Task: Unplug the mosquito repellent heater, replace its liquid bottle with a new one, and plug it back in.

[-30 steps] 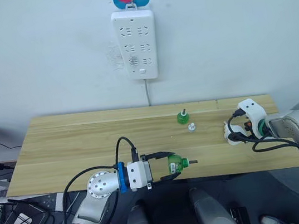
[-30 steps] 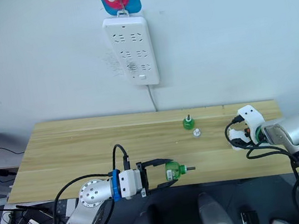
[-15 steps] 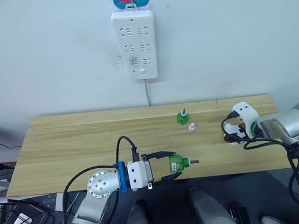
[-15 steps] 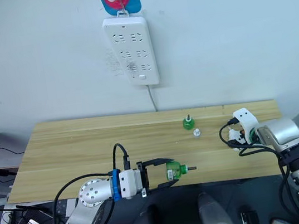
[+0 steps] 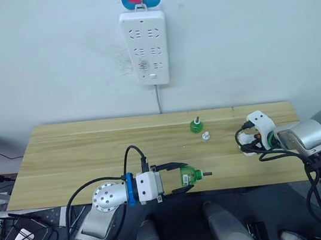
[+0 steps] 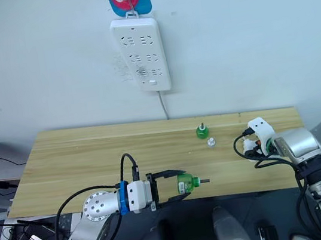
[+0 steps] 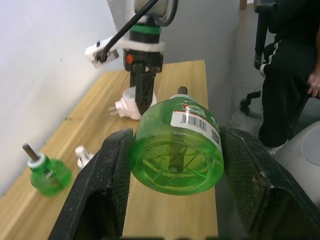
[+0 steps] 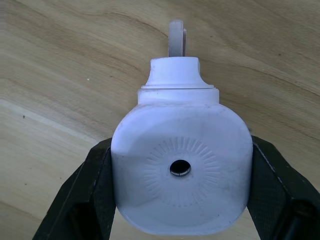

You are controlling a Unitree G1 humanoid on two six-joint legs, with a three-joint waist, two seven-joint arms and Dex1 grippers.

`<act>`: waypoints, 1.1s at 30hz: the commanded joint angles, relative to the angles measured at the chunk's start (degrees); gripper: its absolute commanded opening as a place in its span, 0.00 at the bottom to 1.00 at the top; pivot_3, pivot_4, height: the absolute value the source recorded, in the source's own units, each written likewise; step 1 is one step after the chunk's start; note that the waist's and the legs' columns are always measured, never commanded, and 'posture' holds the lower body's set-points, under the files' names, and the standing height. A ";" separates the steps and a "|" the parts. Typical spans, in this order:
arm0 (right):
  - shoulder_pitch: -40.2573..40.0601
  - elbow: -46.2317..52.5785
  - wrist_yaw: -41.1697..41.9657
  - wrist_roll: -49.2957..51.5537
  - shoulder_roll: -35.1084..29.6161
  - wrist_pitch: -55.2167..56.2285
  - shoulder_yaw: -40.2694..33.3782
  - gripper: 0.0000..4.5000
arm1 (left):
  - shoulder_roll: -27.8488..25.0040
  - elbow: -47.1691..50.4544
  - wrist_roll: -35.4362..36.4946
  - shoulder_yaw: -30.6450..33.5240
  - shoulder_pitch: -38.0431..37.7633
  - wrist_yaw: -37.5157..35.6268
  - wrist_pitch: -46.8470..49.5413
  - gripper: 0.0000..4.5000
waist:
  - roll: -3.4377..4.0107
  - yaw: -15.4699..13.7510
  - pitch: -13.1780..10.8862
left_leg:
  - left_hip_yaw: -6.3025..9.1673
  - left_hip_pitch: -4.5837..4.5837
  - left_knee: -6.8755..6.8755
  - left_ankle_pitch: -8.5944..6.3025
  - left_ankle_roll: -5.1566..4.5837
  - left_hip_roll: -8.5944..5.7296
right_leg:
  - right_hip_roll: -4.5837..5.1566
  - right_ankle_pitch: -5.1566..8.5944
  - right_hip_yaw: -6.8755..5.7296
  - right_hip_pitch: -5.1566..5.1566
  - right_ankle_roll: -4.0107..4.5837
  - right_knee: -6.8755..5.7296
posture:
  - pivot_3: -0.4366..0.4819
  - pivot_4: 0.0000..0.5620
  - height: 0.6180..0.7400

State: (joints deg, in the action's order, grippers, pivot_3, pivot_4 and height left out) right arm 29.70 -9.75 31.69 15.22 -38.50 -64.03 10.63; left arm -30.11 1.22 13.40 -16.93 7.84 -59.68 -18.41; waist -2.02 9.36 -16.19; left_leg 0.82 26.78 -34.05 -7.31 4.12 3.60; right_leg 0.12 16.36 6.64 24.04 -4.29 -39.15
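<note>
Since a second ago the right hand (image 5: 247,142) has come down a little onto the mosquito repellent heater (image 8: 180,170) and just closed on it, while the left hand (image 5: 184,177) has stayed where it was over the desk's near edge. That left hand is clamped on a green bottle (image 7: 176,145) with a bare wick stem and no cap, judged to be the new one with its cap already off; a small pale cap (image 5: 206,137) lies loose on the desk between the two hands, and the other capless green bottle (image 5: 196,125), apparently the old liquid bottle, stands upright just behind that cap, near the wall side. The right hand's fingers (image 8: 85,190) are closed on the heater's two flanks, holding it low over the wood at the desk's right end. What the coming move turns on is alignment: the held bottle lies on its side, its long axis running across the desk with the wick pointing straight toward the right hand, and the heater lies well apart in that same direction but somewhat farther back. In the left wrist view the heater sits just beyond the bottle's neck, so the two hands need to close along that line. The power strip (image 5: 146,46) hangs on the wall above, all sockets free.
</note>
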 commanded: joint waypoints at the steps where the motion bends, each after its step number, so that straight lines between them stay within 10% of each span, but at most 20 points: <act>1: -3.41 9.69 4.18 4.35 -3.58 -1.19 -6.66 0.66 | -1.41 4.25 5.56 2.07 1.51 -1.35 9.06 0.52 | 0.02 -0.16 -0.01 | 0.01 0.01 0.00 0.00 0.00 0.00 | 0.00 0.00 -0.01 0.01 0.00 0.00 | 0.23 0.49 0.87; 10: -17.54 40.43 10.04 38.95 5.77 -13.89 -36.63 0.66 | -2.22 7.99 16.17 6.82 7.79 -2.46 28.71 0.52 | 0.06 -0.02 -0.03 | 0.17 -0.08 -0.03 0.00 0.00 0.08 | -0.12 0.00 -0.13 -0.16 0.00 -0.04 | 0.18 0.50 0.87; 33: -21.27 45.17 2.66 51.17 8.52 -0.69 -27.37 0.66 | -2.17 17.67 24.65 11.89 5.39 -2.73 43.28 0.52 | 0.06 0.25 -0.03 | 0.28 -0.09 -0.17 0.00 0.00 0.05 | -0.10 0.01 -0.19 -0.30 0.03 0.05 | 0.21 0.49 0.87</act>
State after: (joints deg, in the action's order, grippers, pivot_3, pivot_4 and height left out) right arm 8.77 34.56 34.39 64.36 -29.53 -66.25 -16.65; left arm -32.45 15.75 36.19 -5.98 13.64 -62.69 24.41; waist -1.97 9.60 -16.22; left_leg 1.11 26.70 -34.22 -7.31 4.13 3.66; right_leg 0.02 16.37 6.45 23.74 -4.26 -39.10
